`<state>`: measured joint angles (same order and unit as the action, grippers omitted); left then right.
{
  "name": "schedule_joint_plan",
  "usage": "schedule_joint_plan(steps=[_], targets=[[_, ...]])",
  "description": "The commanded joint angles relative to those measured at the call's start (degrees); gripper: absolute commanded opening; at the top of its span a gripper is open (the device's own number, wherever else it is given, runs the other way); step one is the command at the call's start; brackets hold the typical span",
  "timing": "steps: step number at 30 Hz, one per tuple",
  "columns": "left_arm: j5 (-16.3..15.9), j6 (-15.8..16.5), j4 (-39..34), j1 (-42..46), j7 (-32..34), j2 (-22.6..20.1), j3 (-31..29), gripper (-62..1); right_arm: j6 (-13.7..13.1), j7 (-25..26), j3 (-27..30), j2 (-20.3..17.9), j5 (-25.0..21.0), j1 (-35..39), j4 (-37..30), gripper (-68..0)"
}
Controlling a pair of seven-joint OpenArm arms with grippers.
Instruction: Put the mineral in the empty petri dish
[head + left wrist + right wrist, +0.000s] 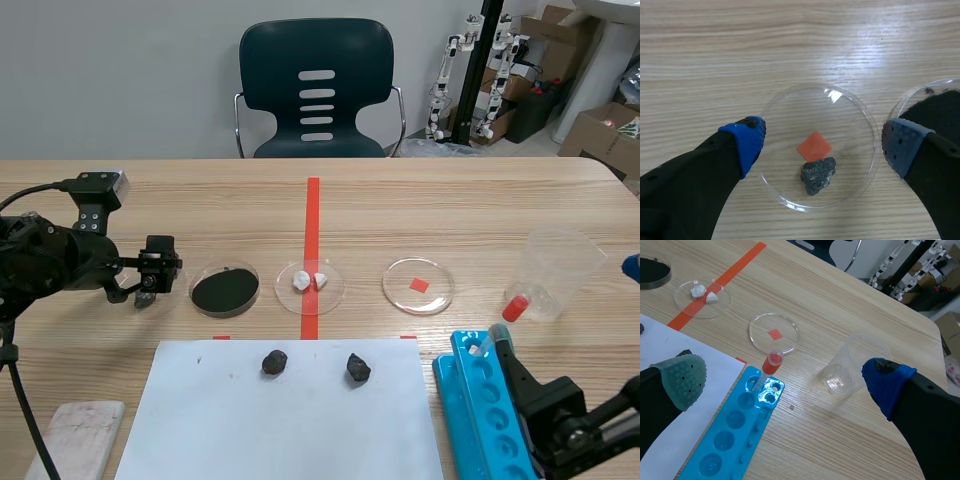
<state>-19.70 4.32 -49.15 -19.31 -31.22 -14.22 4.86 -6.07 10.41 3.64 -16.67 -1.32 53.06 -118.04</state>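
A dark grey mineral (pixel 818 175) lies inside a clear petri dish (pixel 855 110), next to an orange square mark. My left gripper (pixel 822 145) hangs open just above that dish, one finger on each side, holding nothing. In the scene view this left gripper (pixel 150 283) is at the table's left, beside the black-filled dish (pixel 224 289). Two more dark minerals (pixel 275 362) (pixel 358 369) rest on the white paper (pixel 290 420). Another clear dish (pixel 418 285) (pixel 774 333) holds only a red square. My right gripper (pixel 785 382) is open and holds nothing, raised at the front right (pixel 545 410).
A dish with white pieces (pixel 310 281) sits on the red tape line. A clear beaker (pixel 555 272) stands at the right, and a red-capped tube (pixel 769 365) leans in the blue rack (pixel 740 435). A pale block (pixel 75 435) lies at the front left.
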Motion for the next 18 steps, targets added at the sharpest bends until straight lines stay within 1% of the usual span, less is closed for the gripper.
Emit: schedule_joint_plan(steps=[1, 3, 7, 10, 12, 18], targets=[[-0.2, 0.5, -4.1, 1.0, 1.7, -1.1, -0.3, -5.7, 0.2, 0.1, 0.2, 0.0, -0.4, -0.1, -1.0, 0.4], [-0.2, 0.5, -6.2, 2.2, 2.4, -1.2, -0.3, 1.3, 0.2, -0.1, 0.2, 0.0, -0.4, -0.1, -1.0, 0.4], [-0.2, 0.5, -8.5, 4.0, 3.8, -1.2, -0.3, 1.4, 0.2, -0.3, 0.2, 0.0, -0.4, -0.1, -1.0, 0.4], [-0.2, 0.6, -8.6, 4.5, 4.3, -1.2, -0.3, 1.4, 0.2, -0.3, 0.2, 0.0, -0.4, -0.1, -1.0, 0.4], [-0.2, 1.4, -8.6, 4.6, 4.4, -1.2, -0.3, 1.4, 0.2, -0.2, 0.2, 0.0, -0.4, -0.1, -1.0, 0.4], [-0.6, 1.4, -8.6, 4.5, 4.4, -1.2, -0.3, 1.4, 0.2, -0.2, 0.2, 0.0, -0.4, -0.1, -1.0, 0.4]])
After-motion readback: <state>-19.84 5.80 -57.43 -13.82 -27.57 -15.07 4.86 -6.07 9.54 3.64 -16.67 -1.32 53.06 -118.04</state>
